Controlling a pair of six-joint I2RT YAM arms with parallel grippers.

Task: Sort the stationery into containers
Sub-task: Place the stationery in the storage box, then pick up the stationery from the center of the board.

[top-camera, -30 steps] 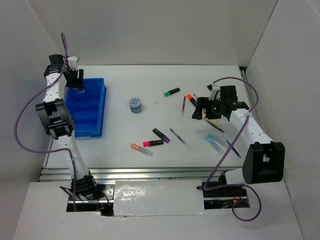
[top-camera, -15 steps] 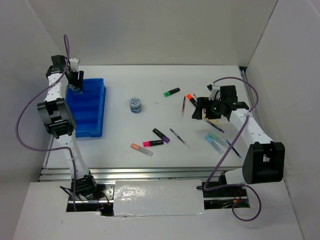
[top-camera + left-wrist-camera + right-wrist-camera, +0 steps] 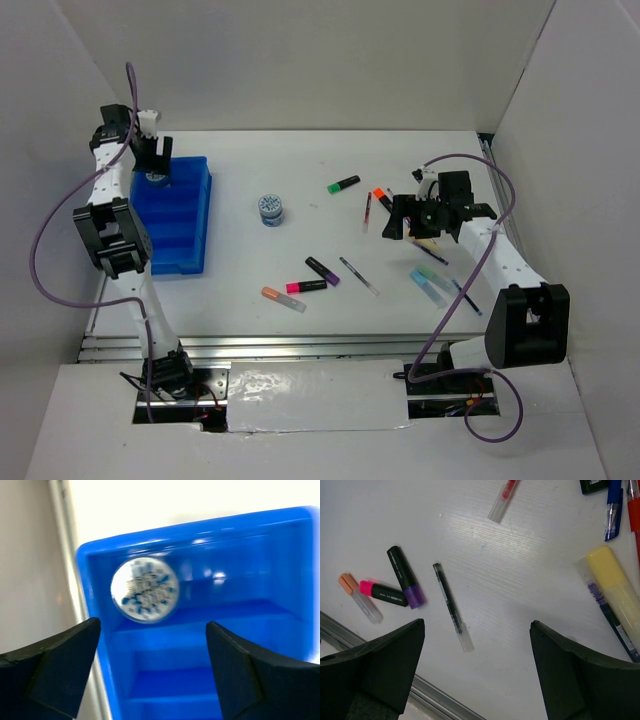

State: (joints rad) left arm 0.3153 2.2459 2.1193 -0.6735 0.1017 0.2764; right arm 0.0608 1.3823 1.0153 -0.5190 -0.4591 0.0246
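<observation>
Your left end effector point(image 3: 152, 627) points down at a slant, fingers spread wide, over the bright-blue plastic tray point(image 3: 280, 580). The round blue-patterned tape roll point(image 3: 144, 591) sits just below it in the end compartment. Right end effector point(image 3: 477, 624) gapes too, above the counter point(image 3: 520, 580).

Lab test booth: white panel walls point(image 3: 320, 60) boxing a white table point(image 3: 300, 170)

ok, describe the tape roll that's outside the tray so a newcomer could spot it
Start at the blue tray on the left. Just right of it, alone on the white table, stands a round blue-patterned tape roll. Its twin lies inside the tray's far compartment; this one sits in the open.
</observation>
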